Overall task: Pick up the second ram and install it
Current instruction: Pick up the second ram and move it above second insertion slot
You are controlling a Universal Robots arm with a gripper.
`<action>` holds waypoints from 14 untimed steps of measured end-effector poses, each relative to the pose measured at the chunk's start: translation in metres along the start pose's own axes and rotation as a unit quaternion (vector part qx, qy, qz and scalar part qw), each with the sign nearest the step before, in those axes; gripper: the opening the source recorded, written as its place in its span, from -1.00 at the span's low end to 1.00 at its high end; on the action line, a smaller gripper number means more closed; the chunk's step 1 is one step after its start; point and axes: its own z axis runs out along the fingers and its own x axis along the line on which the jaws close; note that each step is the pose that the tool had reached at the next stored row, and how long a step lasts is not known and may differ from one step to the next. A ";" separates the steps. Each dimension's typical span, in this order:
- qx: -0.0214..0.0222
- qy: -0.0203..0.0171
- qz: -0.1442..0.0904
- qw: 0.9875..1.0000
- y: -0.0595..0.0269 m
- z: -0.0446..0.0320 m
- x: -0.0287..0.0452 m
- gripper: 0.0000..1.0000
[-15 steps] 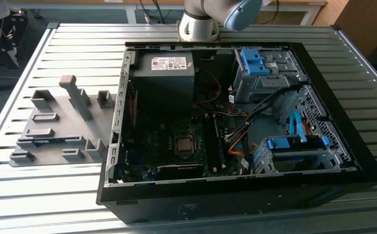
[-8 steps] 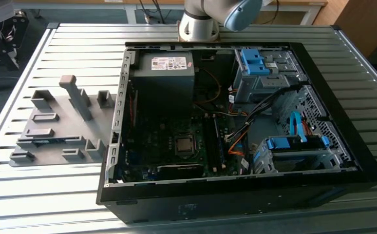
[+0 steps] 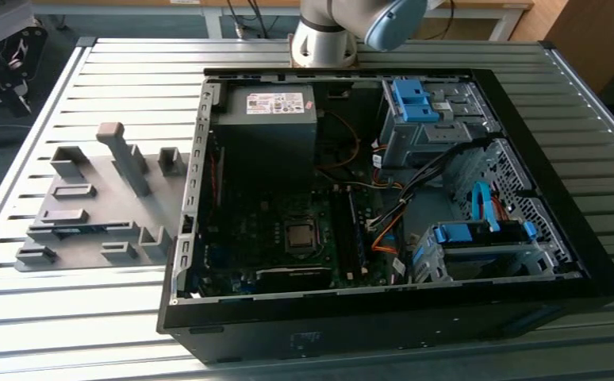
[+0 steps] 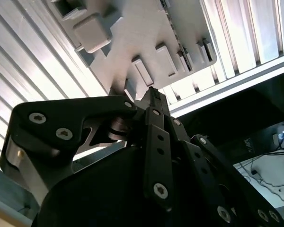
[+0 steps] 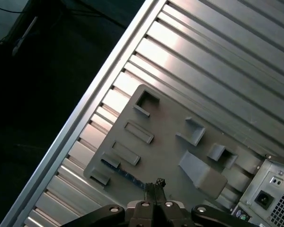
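Ribbed aluminium slats form the table, which carries an open black computer case lying on its side. Its motherboard and grey power supply face upward. On the exterior view's left, just beside the case, a grey holder plate lies flat on the slats. It is studded with small blocks and one tall post. The arm rises from the far edge of the table, behind the case.

The second ram sits on that plate — a thin, dark blue-green strip standing on edge between low grey blocks along the side of the plate nearest the table's edge. Nothing holds it.

The gripper hangs above the holder plate in both wrist views, its fingertips pressed together into a single narrow point with nothing between them. In the first wrist view that point lines up near one end of the strip, though it is apart from it — the plate lies well below the tips in the second wrist view.
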 end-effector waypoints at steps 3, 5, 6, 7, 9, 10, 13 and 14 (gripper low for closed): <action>0.000 0.001 -0.020 1.000 0.0000 0.0011 0.0001 -0.79; 0.001 0.001 -0.034 0.999 0.0001 0.0020 0.0004 -0.79; 0.001 0.002 -0.041 0.999 0.0001 0.0024 0.0005 -0.79; 0.001 0.002 -0.048 0.999 0.0002 0.0028 0.0006 -0.79; 0.001 0.002 -0.062 0.998 0.0003 0.0036 0.0009 -0.79; 0.001 0.003 -0.068 0.998 0.0003 0.0039 0.0010 -0.79; 0.002 0.003 -0.084 0.996 0.0007 0.0049 0.0020 -0.79; 0.002 0.003 -0.086 0.996 0.0008 0.0053 0.0025 -0.79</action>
